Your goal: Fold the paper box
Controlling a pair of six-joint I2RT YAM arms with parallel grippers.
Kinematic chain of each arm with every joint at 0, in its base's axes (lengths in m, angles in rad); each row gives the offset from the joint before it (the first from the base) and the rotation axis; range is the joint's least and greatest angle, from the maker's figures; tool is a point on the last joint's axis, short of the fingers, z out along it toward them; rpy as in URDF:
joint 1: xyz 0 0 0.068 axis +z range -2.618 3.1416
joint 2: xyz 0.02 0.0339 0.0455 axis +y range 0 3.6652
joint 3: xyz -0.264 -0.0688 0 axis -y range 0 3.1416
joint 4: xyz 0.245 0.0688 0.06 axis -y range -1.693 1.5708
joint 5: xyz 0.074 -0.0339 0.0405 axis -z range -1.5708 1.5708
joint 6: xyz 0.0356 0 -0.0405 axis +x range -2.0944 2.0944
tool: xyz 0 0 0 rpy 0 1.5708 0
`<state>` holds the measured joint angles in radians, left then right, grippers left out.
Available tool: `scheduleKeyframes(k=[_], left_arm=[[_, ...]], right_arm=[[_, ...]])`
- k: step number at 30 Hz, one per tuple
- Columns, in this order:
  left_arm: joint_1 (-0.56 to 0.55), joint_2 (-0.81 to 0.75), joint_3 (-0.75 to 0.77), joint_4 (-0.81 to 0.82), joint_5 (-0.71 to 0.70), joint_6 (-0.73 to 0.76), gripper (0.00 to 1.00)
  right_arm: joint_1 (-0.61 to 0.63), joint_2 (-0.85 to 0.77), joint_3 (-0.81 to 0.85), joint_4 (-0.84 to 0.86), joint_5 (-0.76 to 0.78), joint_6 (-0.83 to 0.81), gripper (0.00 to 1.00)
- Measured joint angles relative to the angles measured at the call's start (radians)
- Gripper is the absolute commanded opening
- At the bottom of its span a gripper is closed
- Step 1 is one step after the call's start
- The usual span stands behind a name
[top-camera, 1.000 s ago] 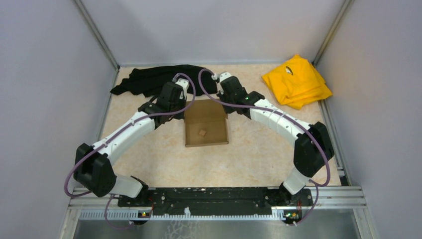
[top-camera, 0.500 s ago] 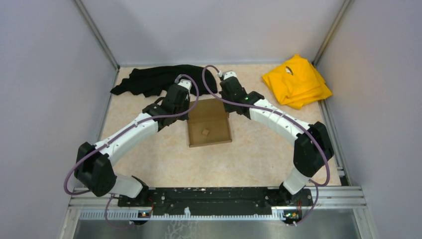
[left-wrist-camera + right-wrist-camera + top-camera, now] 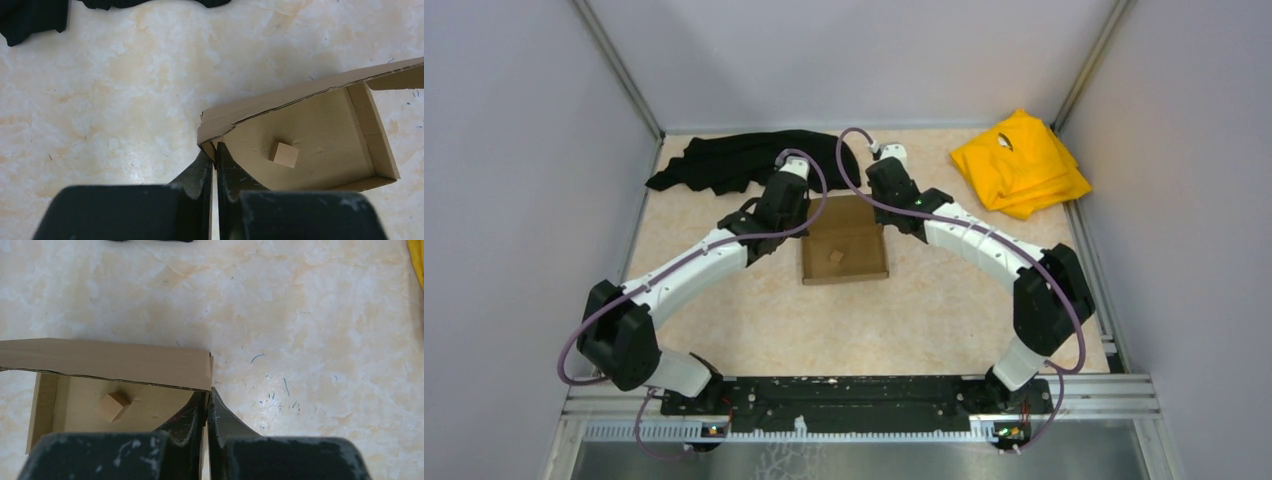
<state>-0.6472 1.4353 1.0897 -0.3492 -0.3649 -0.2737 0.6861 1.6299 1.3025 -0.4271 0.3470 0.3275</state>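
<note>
Fingers of the left gripper are drawn almost together, with only a thin slit left between them, and a corner of the paper box is pinched at their tips. The right gripper is set in the same narrow way, and a cardboard edge is seen clamped between its fingers at the opposite corner of the box.

In the top view the box is found on the table between the two wrists. Its open tray is turned toward the arm bases. The long back flap is raised off the table and tilted over the tray, as is shown in both wrist views. A small brown cube is seen on the tray floor, apart from all the walls. A black cloth is spread beyond the box on the left arm's side, and a yellow cloth is piled well beyond it on the right arm's side.

The step in hand is judged to be the closing of the lid, with each far corner gripped by one arm. For the next move, both corners would need to be carried toward the front wall and lowered at an even pace, so that the flap is not twisted or torn along its crease. The front lip would then have to be tucked in.
</note>
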Motion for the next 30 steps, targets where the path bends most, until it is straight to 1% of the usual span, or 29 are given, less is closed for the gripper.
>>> scheduleKeyframes(k=[11, 19, 30], left_arm=[[0.000, 0.035, -0.015, 0.094, -0.024, 0.000, 0.05], [-0.003, 0.035, -0.075, 0.205, -0.042, 0.008, 0.04], [-0.027, 0.032, -0.129, 0.313, -0.071, 0.023, 0.03]], right_arm=[[0.001, 0.000, -0.033, 0.072, 0.059, 0.034, 0.00], [0.006, 0.000, -0.069, 0.138, 0.097, 0.044, 0.00], [0.010, -0.016, -0.117, 0.201, 0.142, 0.061, 0.00]])
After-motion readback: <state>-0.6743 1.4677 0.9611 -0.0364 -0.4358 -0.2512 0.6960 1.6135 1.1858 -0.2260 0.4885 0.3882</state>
